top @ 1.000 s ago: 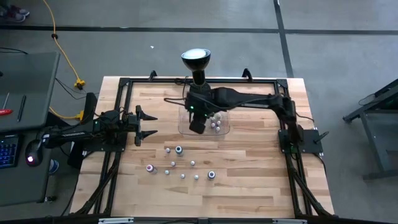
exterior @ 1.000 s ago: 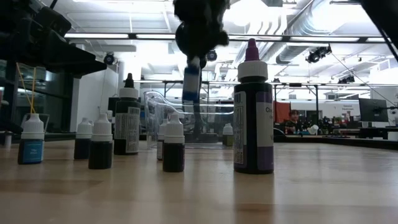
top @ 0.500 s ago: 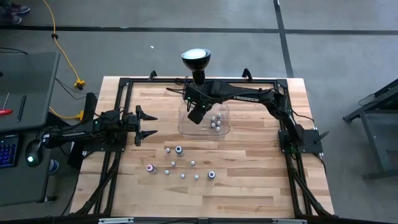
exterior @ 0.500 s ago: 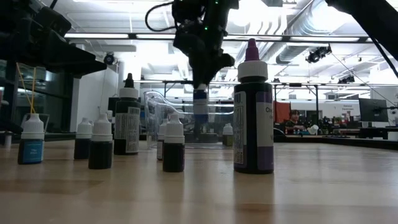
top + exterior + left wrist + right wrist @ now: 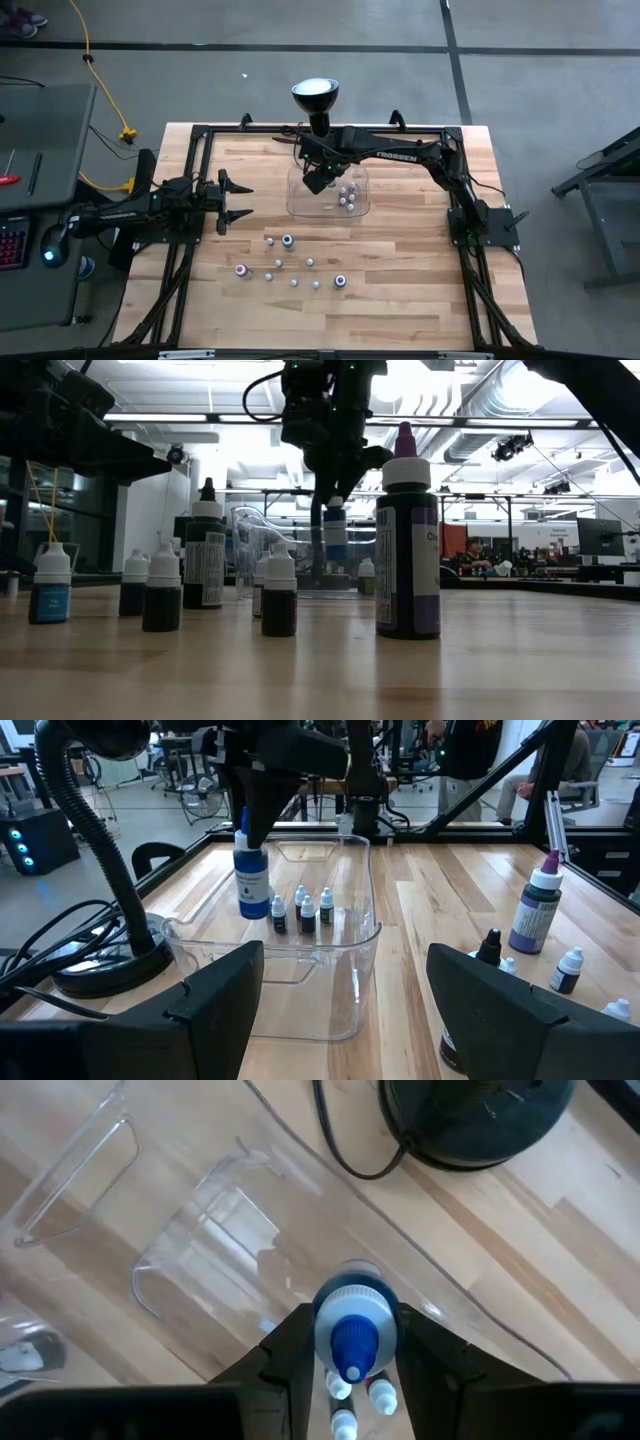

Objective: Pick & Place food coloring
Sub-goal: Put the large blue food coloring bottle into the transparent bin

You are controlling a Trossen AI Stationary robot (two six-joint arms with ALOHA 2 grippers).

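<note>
From overhead, a pale butcher-block table (image 5: 400, 300) framed in black rails stands on a grey concrete floor, a yellow cable (image 5: 95, 75) trailing toward its far-left corner. The right gripper (image 5: 318, 181) reaches across the far half of the table and holds a blue-capped bottle (image 5: 322, 184) above the clear plastic tray (image 5: 362, 205), which sits near the far edge beside the black lamp (image 5: 315, 98); five small bottles (image 5: 345, 196) already stand inside the tray. The loose food coloring (image 5: 287, 240) is scattered mid-table, toward the near edge. The left gripper (image 5: 238, 200) waits by the left edge, fingers spread. At table height, a purple-capped bottle (image 5: 407, 545) looms nearest, with white-capped droppers (image 5: 160, 592) standing left of it, and the held bottle hangs from the right gripper over the tray against a bright workshop of ducts, ceiling lights and desks, where a person (image 5: 472, 553) sits far off. The left wrist camera looks down the table at the tray, the lamp's base (image 5: 105, 955) near its side, with people seated beyond the far rail. The right wrist camera looks straight down on the blue cap, clamped between its two dark fingers (image 5: 290, 1350) above the tray's floor.
</note>
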